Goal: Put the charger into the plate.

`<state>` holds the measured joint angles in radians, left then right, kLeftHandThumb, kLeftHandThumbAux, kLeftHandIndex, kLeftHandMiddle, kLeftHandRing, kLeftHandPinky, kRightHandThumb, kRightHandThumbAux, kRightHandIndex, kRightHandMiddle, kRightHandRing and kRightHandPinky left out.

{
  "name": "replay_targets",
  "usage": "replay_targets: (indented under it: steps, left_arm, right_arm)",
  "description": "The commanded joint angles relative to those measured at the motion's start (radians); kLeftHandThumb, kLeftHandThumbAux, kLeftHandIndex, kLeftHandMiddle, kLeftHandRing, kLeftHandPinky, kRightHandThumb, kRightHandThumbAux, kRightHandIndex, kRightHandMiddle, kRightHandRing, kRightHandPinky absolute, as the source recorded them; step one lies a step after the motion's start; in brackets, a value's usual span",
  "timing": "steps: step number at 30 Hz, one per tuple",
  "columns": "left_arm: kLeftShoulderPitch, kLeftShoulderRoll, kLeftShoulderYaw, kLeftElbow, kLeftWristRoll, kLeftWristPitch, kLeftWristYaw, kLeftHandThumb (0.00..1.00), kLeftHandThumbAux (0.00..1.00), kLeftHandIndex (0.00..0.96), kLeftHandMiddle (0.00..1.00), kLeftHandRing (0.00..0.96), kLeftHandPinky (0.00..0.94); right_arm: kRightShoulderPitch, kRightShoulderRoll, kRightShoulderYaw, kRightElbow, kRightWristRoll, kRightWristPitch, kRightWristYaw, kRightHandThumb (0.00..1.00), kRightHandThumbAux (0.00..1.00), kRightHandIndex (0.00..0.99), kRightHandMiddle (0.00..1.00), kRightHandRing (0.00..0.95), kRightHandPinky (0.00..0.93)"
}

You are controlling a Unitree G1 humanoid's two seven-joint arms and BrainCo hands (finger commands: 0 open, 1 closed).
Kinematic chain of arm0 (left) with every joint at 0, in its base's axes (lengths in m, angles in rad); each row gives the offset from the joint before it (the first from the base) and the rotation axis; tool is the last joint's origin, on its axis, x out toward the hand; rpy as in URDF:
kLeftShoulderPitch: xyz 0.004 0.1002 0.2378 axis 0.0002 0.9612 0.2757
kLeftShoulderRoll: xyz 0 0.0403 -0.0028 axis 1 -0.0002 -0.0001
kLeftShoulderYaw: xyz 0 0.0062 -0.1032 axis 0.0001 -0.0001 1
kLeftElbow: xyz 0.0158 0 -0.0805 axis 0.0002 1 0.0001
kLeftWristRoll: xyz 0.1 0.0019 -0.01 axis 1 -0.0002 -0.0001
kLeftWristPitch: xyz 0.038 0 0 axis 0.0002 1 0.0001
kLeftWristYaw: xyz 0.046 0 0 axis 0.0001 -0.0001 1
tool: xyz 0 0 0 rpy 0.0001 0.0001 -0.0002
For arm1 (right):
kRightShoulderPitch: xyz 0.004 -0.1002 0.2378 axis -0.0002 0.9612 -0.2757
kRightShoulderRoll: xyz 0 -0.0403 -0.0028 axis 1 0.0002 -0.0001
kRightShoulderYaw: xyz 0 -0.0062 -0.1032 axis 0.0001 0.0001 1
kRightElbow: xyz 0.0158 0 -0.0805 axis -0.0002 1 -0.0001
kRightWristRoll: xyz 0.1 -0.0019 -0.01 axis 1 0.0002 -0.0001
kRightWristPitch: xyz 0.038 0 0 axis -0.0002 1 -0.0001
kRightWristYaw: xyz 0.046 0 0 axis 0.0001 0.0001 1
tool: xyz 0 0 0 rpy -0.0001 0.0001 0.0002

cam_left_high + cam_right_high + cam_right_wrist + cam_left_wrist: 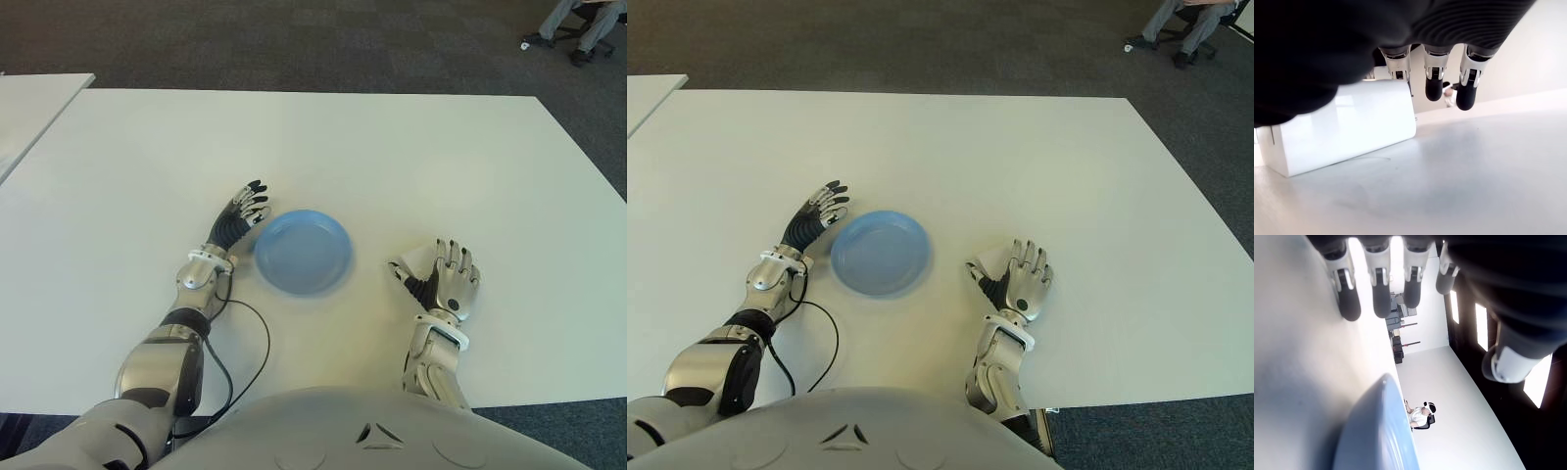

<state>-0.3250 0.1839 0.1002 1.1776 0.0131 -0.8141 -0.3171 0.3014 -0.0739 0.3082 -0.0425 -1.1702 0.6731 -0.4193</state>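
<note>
The right hand [443,279], fingers spread and empty, hovers over the white charger [1342,127] right of the blue plate [304,251]; it should close squarely around the block's sides before lifting, while the open left hand [240,217] shows beside the plate's left edge.

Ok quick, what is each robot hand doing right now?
Left hand: open, holding nothing, just left of the blue plate.
Right hand: open, fingers over the white charger, not gripping it.

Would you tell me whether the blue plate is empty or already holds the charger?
Empty: the plate shows only its bare blue surface. The white charger sits on the table by the right hand.
</note>
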Motion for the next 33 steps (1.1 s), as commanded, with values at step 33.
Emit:
replay_targets:
  steps: [33]
  left_arm:
    - [0.079, -0.007, -0.005, 0.051, -0.001, 0.047, -0.018, 0.209, 0.535, 0.038, 0.141, 0.182, 0.245]
  right_arm:
    - [0.019, -0.020, 0.002, 0.006, 0.085, -0.022, 0.022, 0.178, 0.272, 0.040, 0.125, 0.199, 0.380]
